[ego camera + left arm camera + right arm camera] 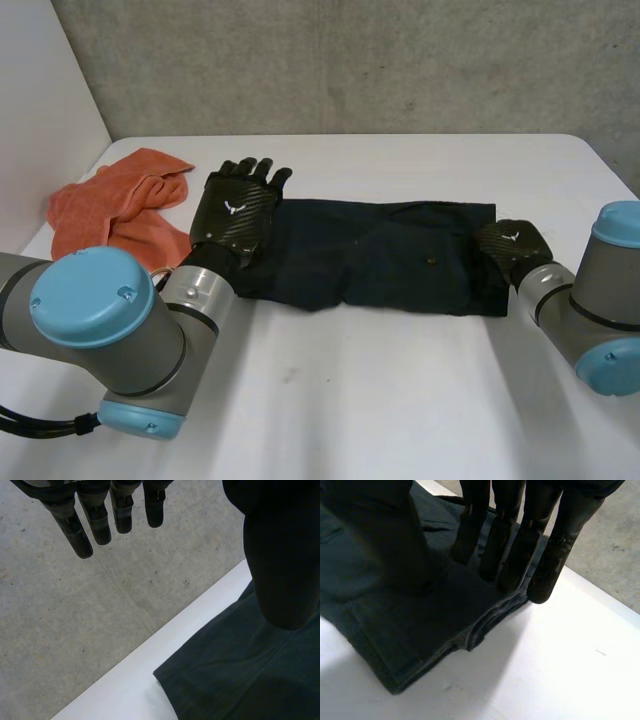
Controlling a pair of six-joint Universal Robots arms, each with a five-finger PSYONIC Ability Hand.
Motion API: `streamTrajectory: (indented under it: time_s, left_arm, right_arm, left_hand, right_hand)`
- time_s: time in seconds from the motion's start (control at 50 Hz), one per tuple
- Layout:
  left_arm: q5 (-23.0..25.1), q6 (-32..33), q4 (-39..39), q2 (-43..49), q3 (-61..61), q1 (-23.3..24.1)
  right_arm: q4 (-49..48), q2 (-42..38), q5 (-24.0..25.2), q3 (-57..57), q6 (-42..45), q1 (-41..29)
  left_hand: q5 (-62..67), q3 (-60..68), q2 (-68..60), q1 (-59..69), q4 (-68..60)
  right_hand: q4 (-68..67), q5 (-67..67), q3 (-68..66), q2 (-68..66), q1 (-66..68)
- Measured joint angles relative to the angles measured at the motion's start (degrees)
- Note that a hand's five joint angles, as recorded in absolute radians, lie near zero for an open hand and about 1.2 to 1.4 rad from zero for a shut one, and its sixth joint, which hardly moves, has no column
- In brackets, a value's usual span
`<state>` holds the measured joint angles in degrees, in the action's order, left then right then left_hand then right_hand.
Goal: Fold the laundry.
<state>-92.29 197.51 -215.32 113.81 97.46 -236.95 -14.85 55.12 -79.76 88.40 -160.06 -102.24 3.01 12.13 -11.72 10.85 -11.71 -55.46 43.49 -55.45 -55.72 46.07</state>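
**Dark garment** (pixel 380 255): it lies flat across the middle of the white table (pixel 400 400), folded into a long band. One of your hands is at each end.

**Left hand** (pixel 235 210): it is at the garment's left end, near the far edge. Its fingers (pixel 95 520) are straight and released, holding nothing. They point toward the table's far edge, with the thumb above the cloth.

**Right hand** (pixel 512 245): it is at the garment's right end. Its fingers (pixel 515 555) are partly curled, with the tips down at the folded edge and the thumb on the cloth beside them. Nothing is pinched or curled round.

**Orange towel** (pixel 120 205): it is bunched at the table's far left, near your left arm.

**Risks**
- If you close the left hand where it is, it likely grasps air, because its fingers lie beyond the cloth.
- If you lift with the right hand alone, the band probably drags and skews.
- The right end is stacked in layers, so a shallow pinch may take only the top one and open the fold.
- A wide swing of the left arm could snag the towel.

**Views compared**
- The right wrist view shows you the layered edge, which in the head view reads as one flat dark shape.
- The left wrist view shows the fingers clear of the cloth, and in the head view they also show beyond it.
- The head view gives you the garment's full length and the towel.
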Motion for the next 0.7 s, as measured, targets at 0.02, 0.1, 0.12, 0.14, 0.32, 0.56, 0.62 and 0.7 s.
streamTrajectory:
  time_s: [0.02, 0.1, 0.12, 0.14, 0.32, 0.56, 0.62, 0.7]
  left_arm:
    - [0.0, 0.0, 0.0, 0.0, 0.0, 0.0]
    - [0.0, 0.0, 0.0, 0.0, 0.1, 0.0]
    - [0.0, 0.0, 0.0, 0.0, 0.1, 0.0]
    - [0.0, 0.0, 0.0, 0.0, 0.1, 0.0]
    - [0.0, 0.0, 0.1, 0.0, 0.2, 0.4]
    - [0.0, 0.0, 0.2, 0.0, 0.8, 0.5]
    - [0.0, 0.0, 0.2, 0.0, 0.9, 0.5]
    - [0.0, 0.0, 0.2, 0.0, 1.0, 0.4]
  right_arm:
    - [0.0, -0.3, -0.3, -0.6, 0.5, 0.4]
    - [0.7, 0.0, -0.5, -1.1, 1.4, 1.9]
    - [0.9, 0.2, -0.5, -1.1, 1.5, 2.1]
    - [1.3, 0.4, -0.4, -1.0, 1.7, 2.5]
    - [6.1, 5.2, 1.1, 0.9, 2.5, 5.5]
    - [7.6, 6.6, 5.5, 3.8, 2.0, 5.8]
    - [7.4, 6.1, 5.6, 3.6, 1.9, 5.7]
    - [6.9, 4.3, 5.4, 2.7, 1.9, 5.6]
  left_hand:
    - [0.0, 0.0, 0.0, 0.0, 0.0]
    - [0.0, 0.0, 0.0, 0.0, 0.0]
    - [0.0, 0.0, 0.0, 0.0, 0.0]
    - [0.0, 0.0, 0.0, 0.0, 0.0]
    - [0.0, 0.0, 0.0, 0.0, 0.0]
    - [0.0, 0.0, 0.0, 0.0, 0.0]
    - [0.0, 0.0, 0.0, 0.0, 0.0]
    - [0.0, 0.0, 0.0, 0.0, 0.0]
  right_hand:
    - [-11.0, 9.4, -10.8, -10.5, 5.5]
    - [-12.6, 11.1, -12.2, -11.5, 5.8]
    - [-12.6, 11.1, -12.2, -11.5, 5.8]
    - [-12.6, 11.4, -12.2, -11.5, 5.8]
    - [13.6, -12.3, 15.0, 16.3, -16.0]
    - [31.5, -29.6, 30.6, 30.8, -24.4]
    - [31.5, -29.6, 30.6, 30.8, -24.4]
    - [31.5, -29.6, 30.6, 30.8, -24.4]
